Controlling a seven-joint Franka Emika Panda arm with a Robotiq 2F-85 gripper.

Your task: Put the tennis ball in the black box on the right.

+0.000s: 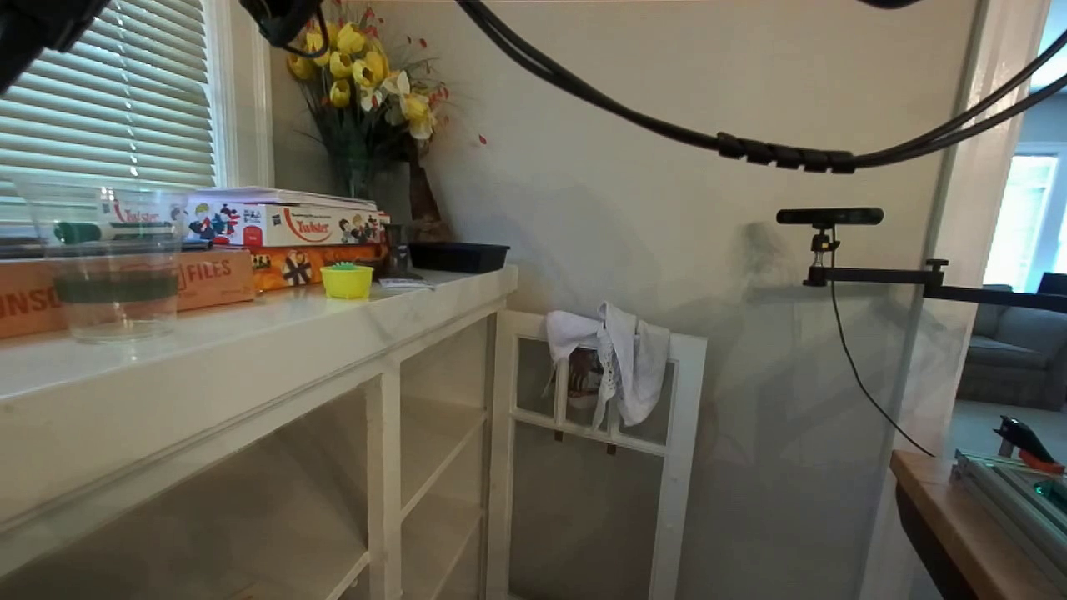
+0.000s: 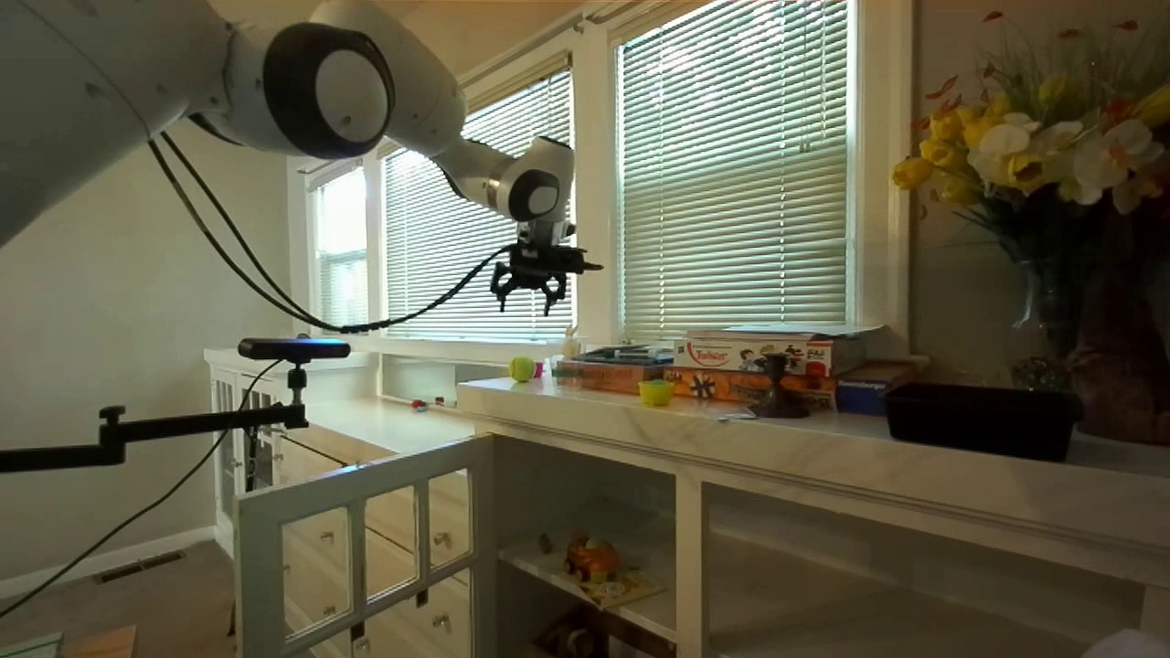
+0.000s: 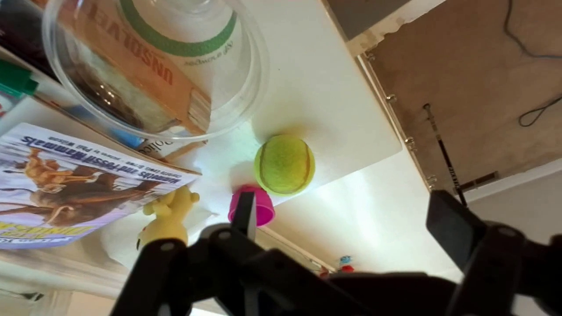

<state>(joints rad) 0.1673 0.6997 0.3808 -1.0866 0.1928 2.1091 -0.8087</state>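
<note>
Our gripper (image 2: 525,309) hangs empty, 2 fingers (image 3: 454,228) spread wide; we should centre on the tennis ball (image 3: 284,165), avoiding the pink cup (image 3: 264,209).

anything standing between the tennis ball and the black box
Yes, along the countertop: a clear plastic cup near the tennis ball, then a small yellow bowl and a dark candle holder before the black box. A high carry would probably pass over them.
</note>
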